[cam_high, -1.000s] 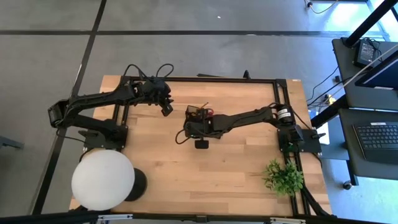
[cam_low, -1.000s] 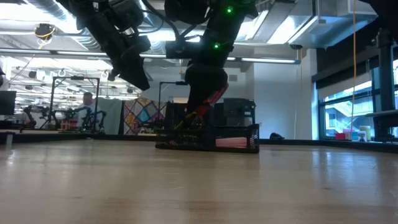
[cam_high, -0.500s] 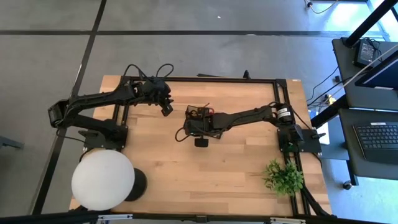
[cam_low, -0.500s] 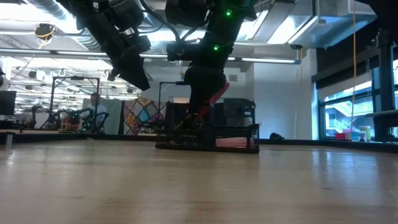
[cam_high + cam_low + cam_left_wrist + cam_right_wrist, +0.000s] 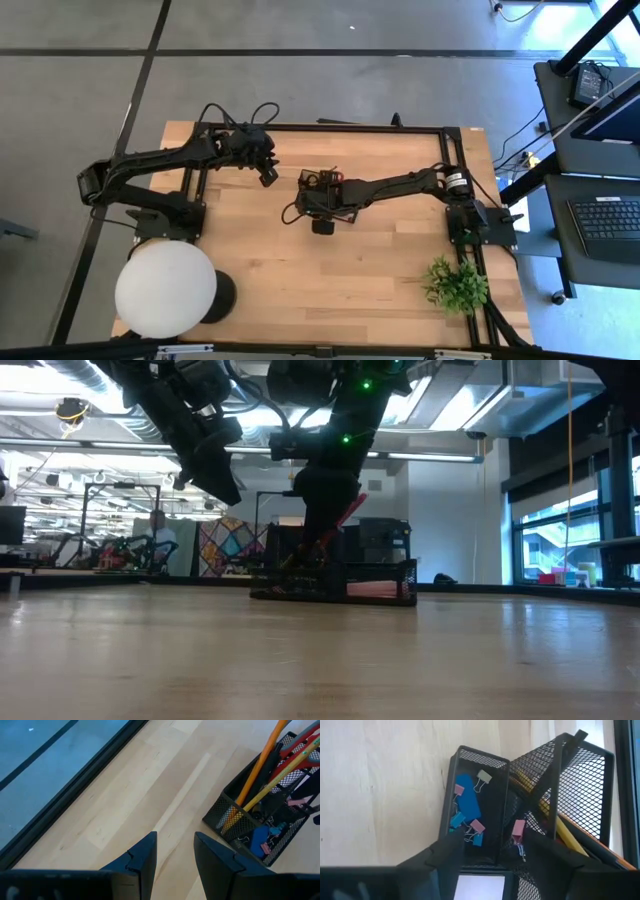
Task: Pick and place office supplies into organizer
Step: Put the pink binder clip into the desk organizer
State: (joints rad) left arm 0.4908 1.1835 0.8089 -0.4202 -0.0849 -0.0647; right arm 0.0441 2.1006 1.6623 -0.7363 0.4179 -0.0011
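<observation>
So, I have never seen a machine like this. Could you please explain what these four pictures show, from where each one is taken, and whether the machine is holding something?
It is a robot with two dark arms at a wooden table. One picture looks straight down on the table, one looks level across the tabletop, and two come from cameras on the wrists.

In the middle stands a black mesh organizer. It holds orange and yellow pencils, red-handled scissors and small coloured binder clips. A white round lamp and a green plant stand at the table's near corners.

The right gripper hangs directly over the organizer; its jaws are open and hold nothing. The left gripper waits above bare wood beside the organizer, jaws open and empty too.
</observation>
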